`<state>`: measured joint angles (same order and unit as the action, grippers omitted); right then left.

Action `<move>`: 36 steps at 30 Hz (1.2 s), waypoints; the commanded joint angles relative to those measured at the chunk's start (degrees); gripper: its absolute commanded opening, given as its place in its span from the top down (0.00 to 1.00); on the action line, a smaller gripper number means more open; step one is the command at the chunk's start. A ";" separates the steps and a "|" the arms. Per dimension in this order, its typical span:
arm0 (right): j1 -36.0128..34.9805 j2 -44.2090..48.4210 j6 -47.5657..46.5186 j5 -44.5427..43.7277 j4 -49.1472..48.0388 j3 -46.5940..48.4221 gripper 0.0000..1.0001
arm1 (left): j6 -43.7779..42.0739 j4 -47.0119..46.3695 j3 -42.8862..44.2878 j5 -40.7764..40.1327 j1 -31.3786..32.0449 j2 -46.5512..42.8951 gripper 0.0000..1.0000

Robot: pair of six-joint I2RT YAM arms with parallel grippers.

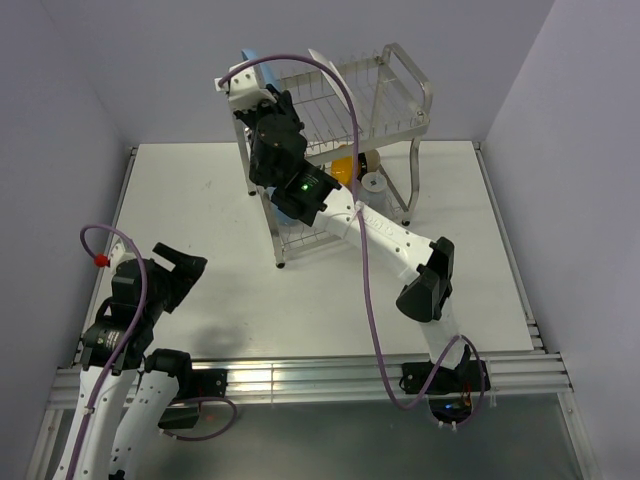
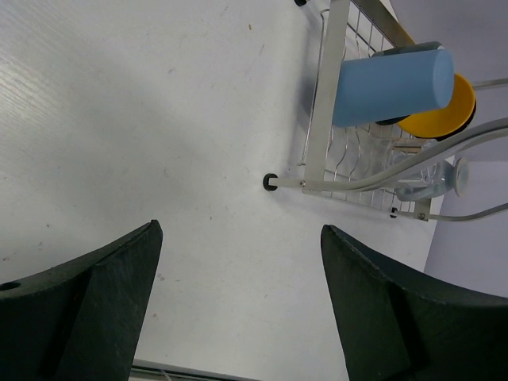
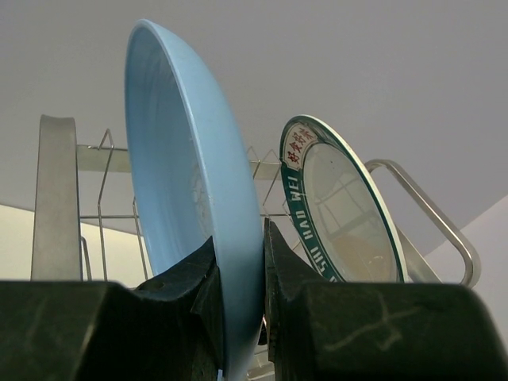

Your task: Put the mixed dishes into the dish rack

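**Dish rack** (image 1: 405,80): two-tier silver wire rack with looped end handles. It stands at 12 o'clock on the white table (image 1: 200,200), with its far legs close to the back edge and the wall just behind. The nearest black-capped foot is planted towards the middle of the tabletop.

**Right gripper** (image 1: 258,100): positioned at the 11 o'clock end of the upper tier, with the arm reaching in from its base at 5 o'clock. The jaws are nearly closed, pinching the lower rim of the light blue plate (image 3: 182,190), and the pads (image 3: 194,290) press on both faces. The plate stands on edge above the upper tier's wires and leans slightly towards 11 o'clock in the wrist view.

**White plate with green patterned rim** (image 3: 341,214): stands on edge in the upper tier, just beside the blue plate at its 3 o'clock. The two top rims are apart. Lower down the finger hides them, so I cannot tell whether they touch. The rack's end handle is close beyond it.

**Lower tier:**
- The blue cup (image 2: 393,87) is at the corner by the nearest leg and appears to lie on its side.
- The orange bowl (image 2: 452,111) is directly behind the cup.
- The clear glass (image 2: 432,178) is beside them, near the tier's outer edge.

**Left gripper** (image 2: 238,309): at 8 o'clock, near the table's left edge and well apart from the rack. The fingers are spread wide and hold nothing. A broad stretch of white tabletop lies between the fingers and the rack's nearest foot.
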<state>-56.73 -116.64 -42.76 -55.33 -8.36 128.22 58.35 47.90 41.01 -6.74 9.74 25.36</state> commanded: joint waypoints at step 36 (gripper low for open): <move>0.74 4.22 -1.53 -4.61 -6.41 -4.74 0.22 | -1.31 -1.58 0.65 0.94 0.02 1.09 0.13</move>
<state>-55.59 -117.12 -44.60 -59.29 -12.27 123.74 57.89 47.83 41.01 -6.68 9.74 26.15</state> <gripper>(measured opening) 0.777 0.869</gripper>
